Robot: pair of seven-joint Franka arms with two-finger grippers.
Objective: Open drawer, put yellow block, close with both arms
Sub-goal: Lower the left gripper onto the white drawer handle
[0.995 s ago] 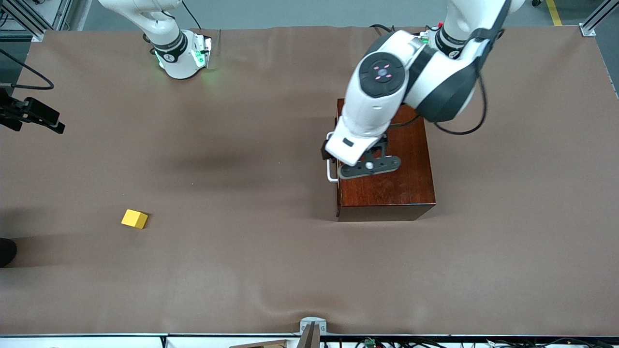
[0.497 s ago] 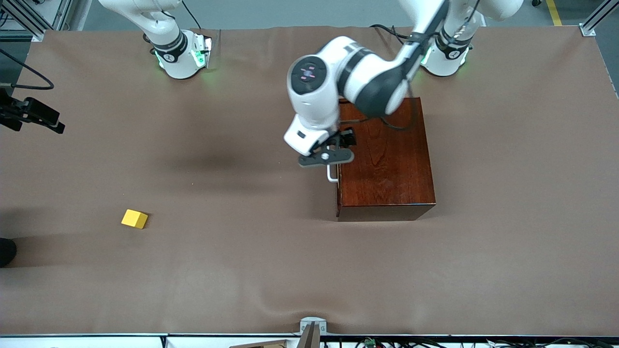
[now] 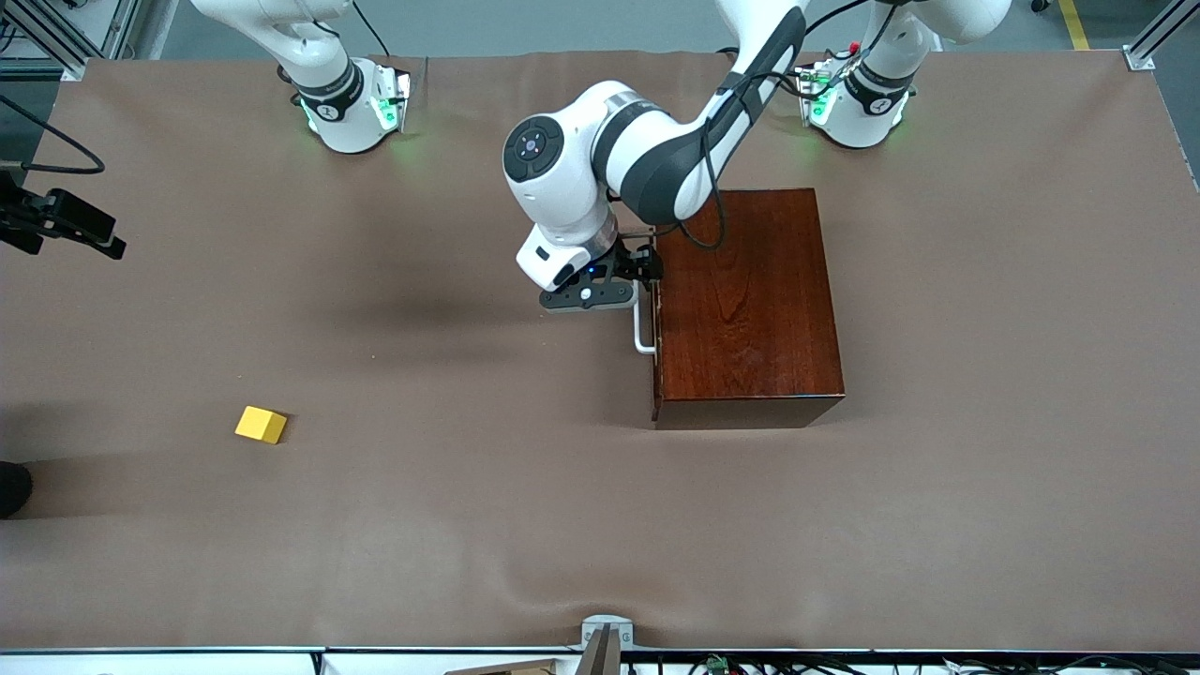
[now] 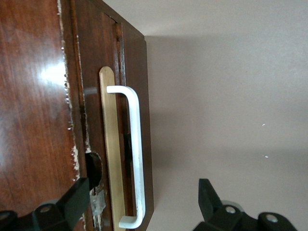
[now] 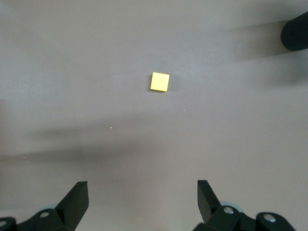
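Observation:
The mahogany box (image 3: 745, 300) stands toward the left arm's end of the table. Its drawer is shut, and the dark front (image 4: 137, 62) faces the right arm's end. The white handle (image 3: 642, 330) sticks out from the front. My left gripper (image 3: 626, 279) hangs over the handle's farther end, open. In the left wrist view the handle (image 4: 136, 144) lies between its fingers (image 4: 79, 192), untouched. The yellow block (image 3: 262, 425) lies on the cloth toward the right arm's end, nearer the front camera. My right gripper (image 5: 143, 197) is open and empty, high over the block (image 5: 160, 81); it shows at the left edge of the front view.
My right gripper juts over the table edge at the right arm's end. A dark round object (image 3: 11, 487) sits at that edge too and shows in the right wrist view (image 5: 296, 31). A grey bracket (image 3: 605, 637) stands at the near edge.
My left gripper has moved from over the box's top toward the right arm's end and now hangs in front of the drawer, over the handle. The block and the box have not moved.

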